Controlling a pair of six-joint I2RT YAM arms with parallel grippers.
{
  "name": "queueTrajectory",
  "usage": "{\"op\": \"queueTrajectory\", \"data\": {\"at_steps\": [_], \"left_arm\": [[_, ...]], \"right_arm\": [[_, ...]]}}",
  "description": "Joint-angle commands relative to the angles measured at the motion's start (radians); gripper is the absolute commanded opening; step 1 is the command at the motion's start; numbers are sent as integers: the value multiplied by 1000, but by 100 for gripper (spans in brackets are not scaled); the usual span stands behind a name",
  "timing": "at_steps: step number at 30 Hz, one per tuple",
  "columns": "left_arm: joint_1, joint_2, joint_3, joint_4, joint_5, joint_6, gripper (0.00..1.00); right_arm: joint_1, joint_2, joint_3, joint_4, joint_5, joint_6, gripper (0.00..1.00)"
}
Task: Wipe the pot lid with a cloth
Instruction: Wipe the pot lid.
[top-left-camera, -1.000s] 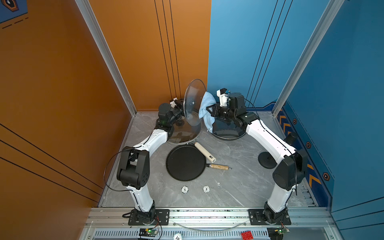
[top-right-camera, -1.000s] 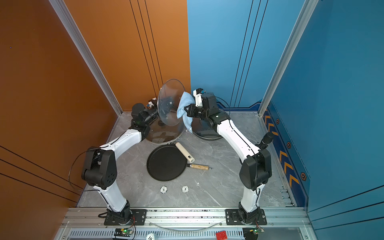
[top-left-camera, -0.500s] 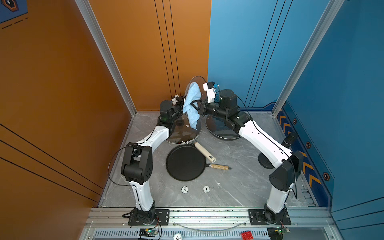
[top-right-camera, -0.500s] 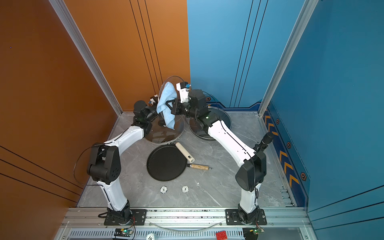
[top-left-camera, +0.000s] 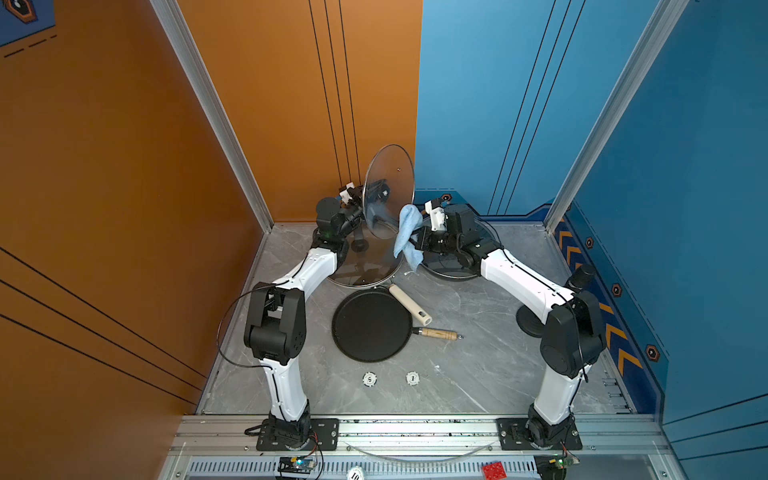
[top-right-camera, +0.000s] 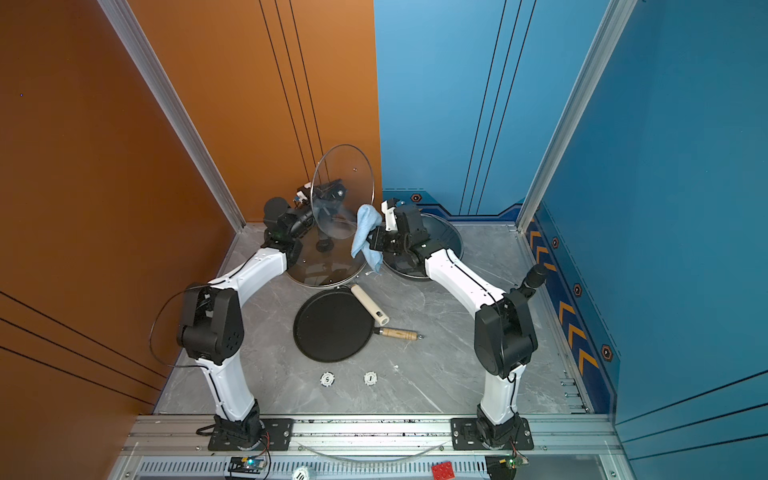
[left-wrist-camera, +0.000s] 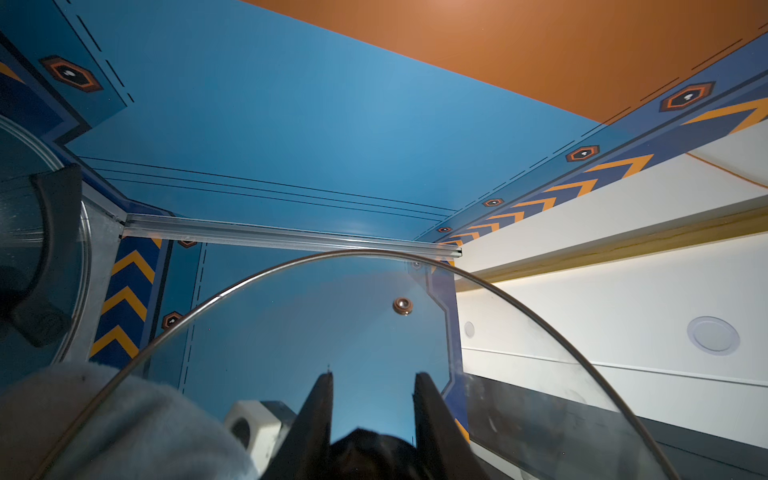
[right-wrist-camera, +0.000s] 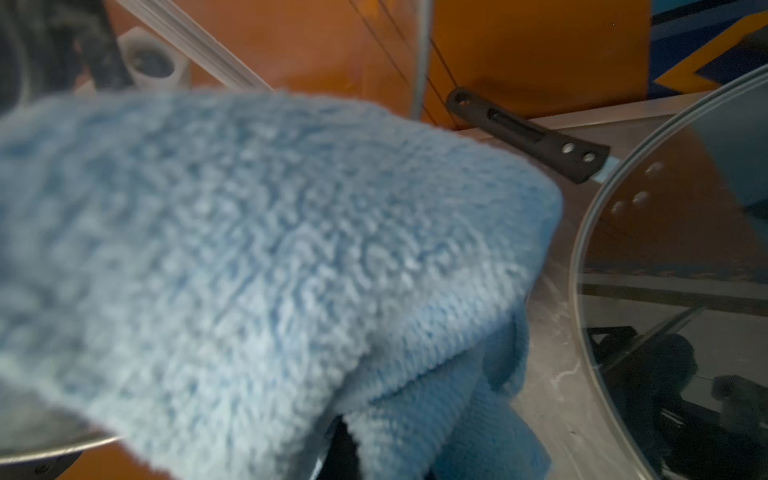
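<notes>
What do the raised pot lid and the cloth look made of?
Pot lid: clear glass, smooth and glossy, since the wall shows through it. Its thin rim and small vent eyelet look like metal, though which metal is unclear. Cloth: soft light-blue microfibre, going by its fuzzy looped pile; the fibre itself cannot be told.

This is a robot test cell, not a kitchen. A flat black pan (top-left-camera: 372, 324) lies on a grey marble-look counter (top-left-camera: 478, 374). Plain orange panels (top-left-camera: 124, 166) stand left of the pan and blue panels (top-left-camera: 498, 104) right of it, joined by aluminium posts (top-left-camera: 208, 104). In front of the pan, an aluminium rail (top-left-camera: 415, 428) carries two bolted arm bases (top-left-camera: 286, 428) and bare circuit boards (top-left-camera: 297, 462). A chevron stripe (top-left-camera: 615, 332) marks the wall right of the pan.
</notes>
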Motion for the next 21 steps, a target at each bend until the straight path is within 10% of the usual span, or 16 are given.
{"op": "queueTrajectory", "data": {"at_steps": [1,11,21], "left_arm": [[8,-16,34,137,10,-36,31],[15,-16,12,141,17,-29,31],[-8,-18,-1,141,29,-11,31]], "right_arm": [[3,-24,3,56,36,27,0],[48,-157,159,33,-24,-58,0],[110,7,445,21,-112,-39,0]]}}
